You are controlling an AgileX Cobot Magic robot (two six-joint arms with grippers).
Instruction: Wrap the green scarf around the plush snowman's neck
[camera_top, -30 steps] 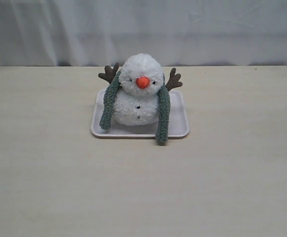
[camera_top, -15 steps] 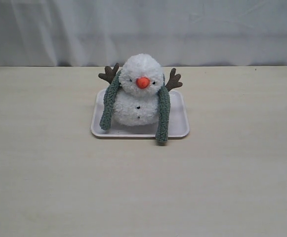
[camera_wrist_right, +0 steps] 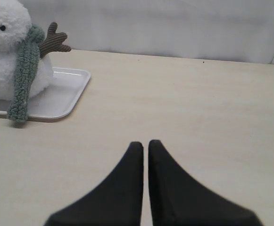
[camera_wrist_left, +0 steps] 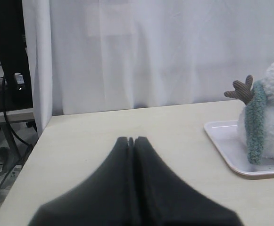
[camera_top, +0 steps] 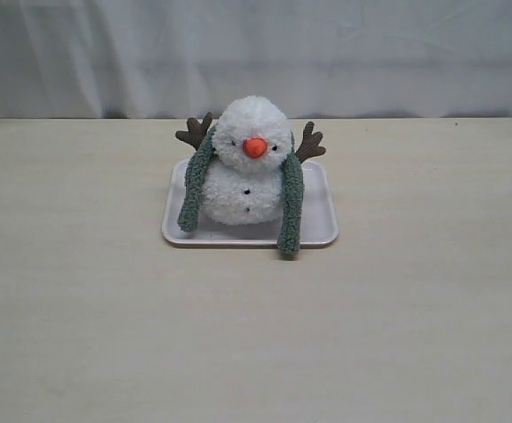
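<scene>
The plush snowman (camera_top: 248,167) sits upright on a white tray (camera_top: 317,231), facing the camera, orange nose forward. The green scarf (camera_top: 291,211) is draped behind its neck, with one end hanging down each side of the body; the ends hang apart and uncrossed in front. The snowman's neck is mostly hidden by fluff and scarf. Neither gripper shows in the exterior view. My left gripper (camera_wrist_left: 131,140) is shut and empty, well away from the snowman (camera_wrist_left: 273,113). My right gripper (camera_wrist_right: 145,144) is shut with nothing in it, also apart from the snowman (camera_wrist_right: 7,52) and scarf (camera_wrist_right: 24,75).
The tray (camera_wrist_left: 226,150) rests mid-table on a pale wooden tabletop (camera_top: 256,335). A white curtain (camera_top: 256,53) hangs behind the table. Beyond the table's edge in the left wrist view stand a dark monitor and cables (camera_wrist_left: 7,70).
</scene>
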